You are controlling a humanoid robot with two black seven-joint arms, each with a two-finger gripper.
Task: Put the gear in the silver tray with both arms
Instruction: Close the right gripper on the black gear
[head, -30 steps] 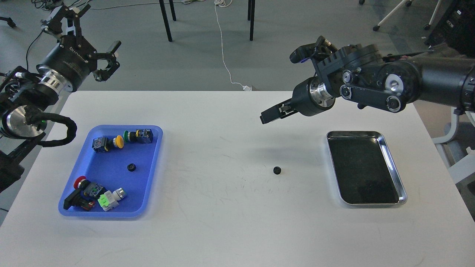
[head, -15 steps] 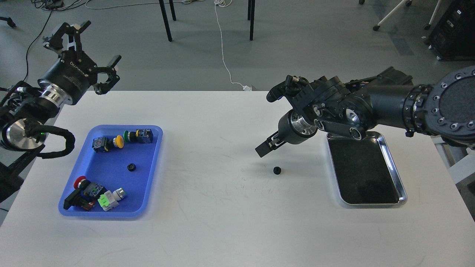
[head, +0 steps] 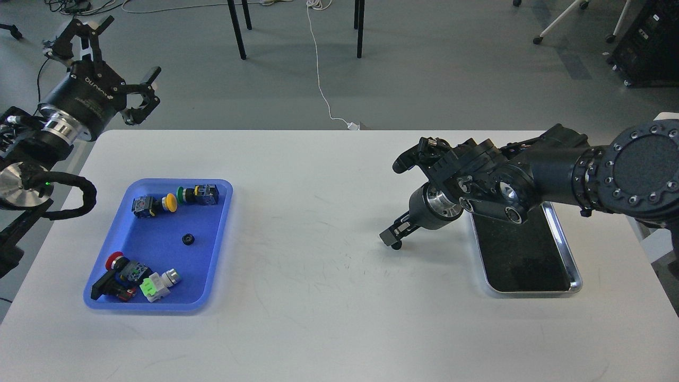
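A small black gear (head: 397,245) lies on the white table, left of the silver tray (head: 563,240). My right gripper (head: 390,239) is down at the table, its dark fingertips right at the gear and partly covering it. I cannot tell whether the fingers are closed on it. The right arm crosses the tray's far end. The tray's dark bottom holds nothing that I can see. My left gripper (head: 131,46) is open and empty, raised beyond the table's far left corner. A second small black gear (head: 187,239) lies in the blue tray (head: 223,223).
The blue plastic tray at the left holds several push-button switches: a yellow one (head: 170,201), a green one (head: 183,194), a red one (head: 114,261) and a white-and-green part (head: 154,284). Chair legs and a white cable (head: 318,69) are on the floor behind the table.
My right arm has swung down and forward, bringing its gripper from high above the table to the gear. My left gripper has drawn back a little to the left and stayed open.
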